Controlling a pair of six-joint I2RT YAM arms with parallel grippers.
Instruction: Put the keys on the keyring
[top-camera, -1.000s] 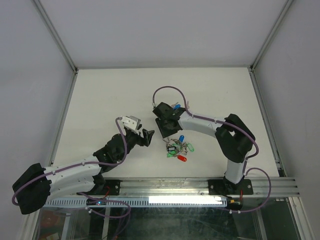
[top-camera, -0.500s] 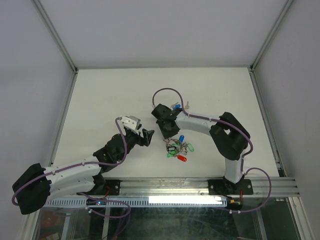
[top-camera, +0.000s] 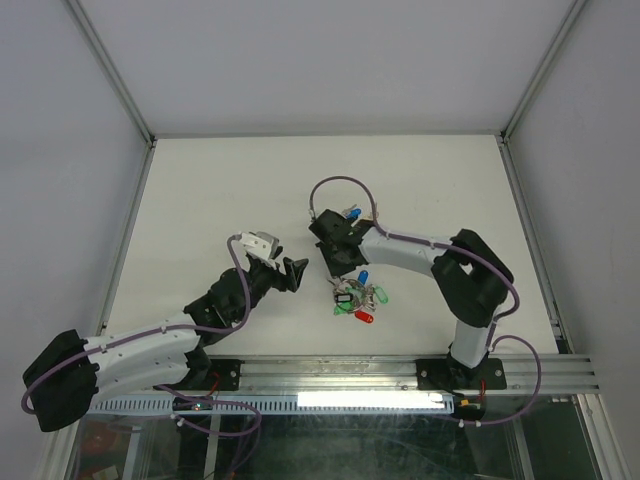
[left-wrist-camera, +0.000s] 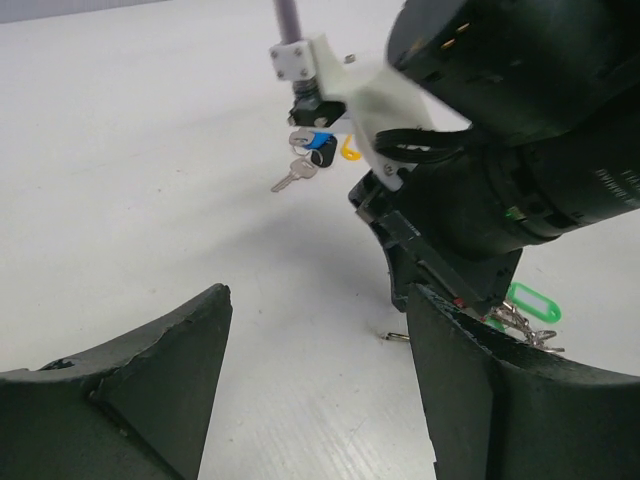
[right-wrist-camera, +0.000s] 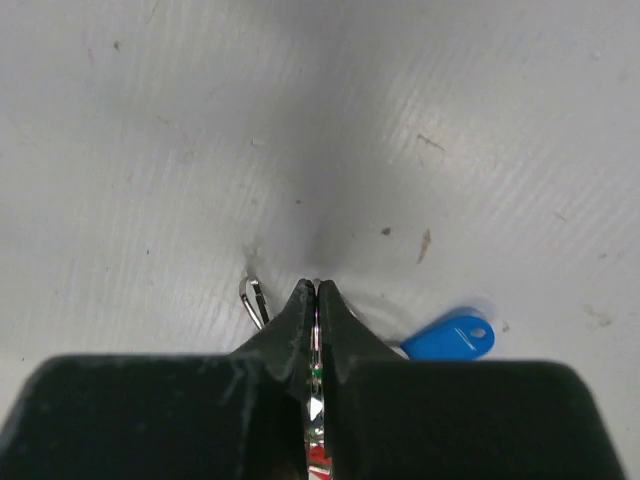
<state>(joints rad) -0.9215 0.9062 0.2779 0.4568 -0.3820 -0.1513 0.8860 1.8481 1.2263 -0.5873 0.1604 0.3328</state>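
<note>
The keyring (top-camera: 352, 296) lies in the middle of the table with green (top-camera: 345, 309) and red (top-camera: 364, 315) tags. In the right wrist view my right gripper (right-wrist-camera: 316, 287) is shut on the thin silver wire of the keyring (right-wrist-camera: 316, 340), fingertips down on the table. A blue tag (right-wrist-camera: 450, 337) lies just right of the jaws. Loose keys (left-wrist-camera: 318, 152) with blue and yellow heads, plus a silver one (left-wrist-camera: 291, 179), lie beyond the right wrist. My left gripper (left-wrist-camera: 318, 296) is open and holds nothing, just left of the right gripper (top-camera: 345, 270).
A purple cable (top-camera: 335, 185) loops over the right wrist. A small silver wire loop (right-wrist-camera: 252, 298) lies left of the right fingertips. Metal frame rails (top-camera: 125, 235) border the white table (top-camera: 220, 180) on both sides.
The right jaws have closed from partly open to shut on the ring's wire. The right arm's elbow swung in and back out. The left arm has barely moved.
</note>
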